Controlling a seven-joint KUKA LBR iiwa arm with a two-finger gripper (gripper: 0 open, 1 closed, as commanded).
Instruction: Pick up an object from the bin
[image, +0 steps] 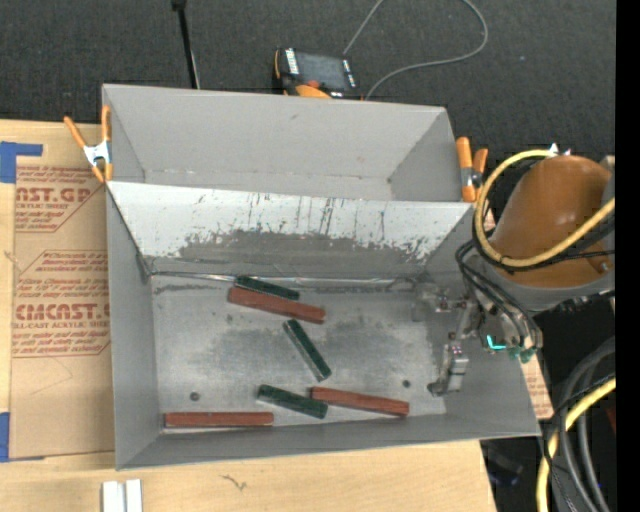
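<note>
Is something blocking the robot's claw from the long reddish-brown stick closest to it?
Nothing visible. Only bare grey bin floor lies between the gripper and the long reddish-brown flat stick. A dark green flat stick touches its far end.

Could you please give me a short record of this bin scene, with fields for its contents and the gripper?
container: bin, grey metal
red: back red stick; front red stick; left red stick
green: back green stick, against the back red stick; middle green stick, alone; front green stick, meeting the front red stick's end
arm: gripper at the bin's right side, touching no stick
nearest: front red stick
</note>
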